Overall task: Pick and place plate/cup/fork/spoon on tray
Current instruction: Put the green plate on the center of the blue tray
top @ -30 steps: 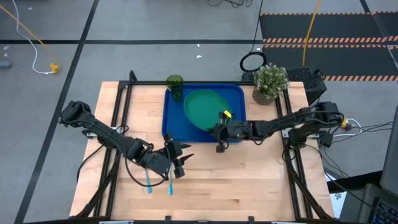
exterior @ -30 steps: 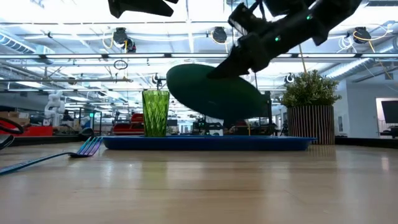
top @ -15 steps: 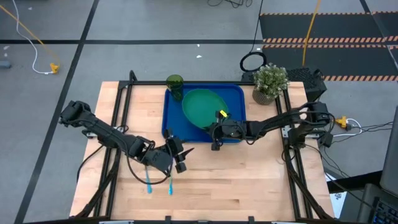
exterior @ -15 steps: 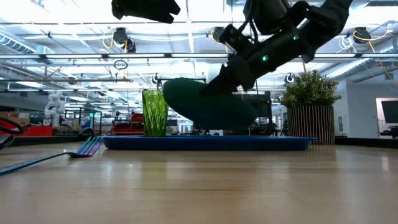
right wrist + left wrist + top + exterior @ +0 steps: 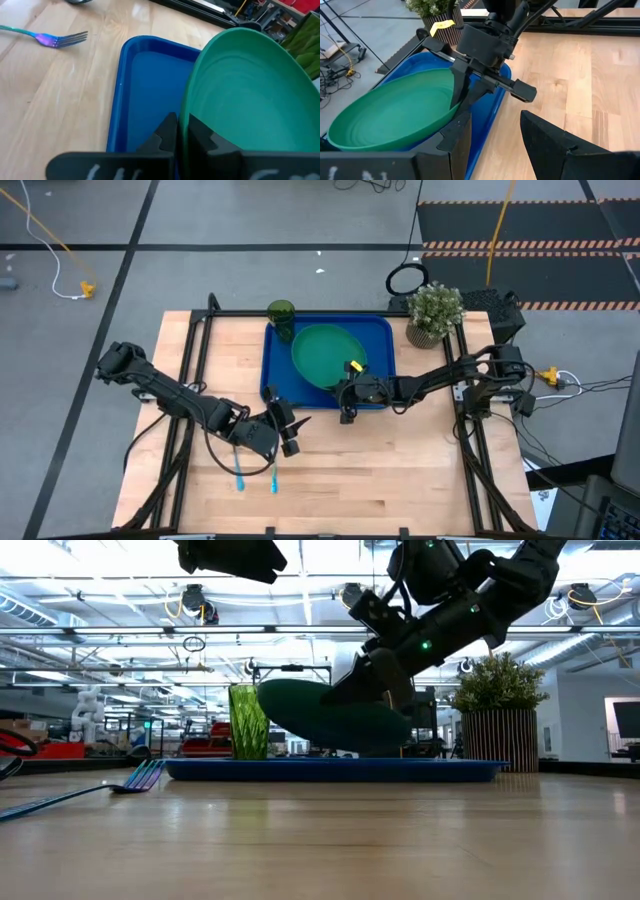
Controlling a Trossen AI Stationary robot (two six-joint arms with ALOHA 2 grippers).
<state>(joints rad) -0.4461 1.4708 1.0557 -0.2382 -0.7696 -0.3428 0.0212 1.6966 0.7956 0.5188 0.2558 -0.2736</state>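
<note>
A robotics lab: wooden workbench (image 5: 400, 470), ceiling trusses (image 5: 120, 632), and other robots (image 5: 88, 705) behind.

Even, bright overhead light falls on the desk (image 5: 400, 470), leaving only faint, soft shadows beneath the arms. In the low view the ceiling lamps (image 5: 300, 555) glare white (nearly washed out), turning the arms to silhouettes. Close dark fingers (image 5: 555, 150) in the wrist views look soft-edged.

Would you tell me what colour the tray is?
The tray is solid blue, clearest in the right wrist view.
</note>
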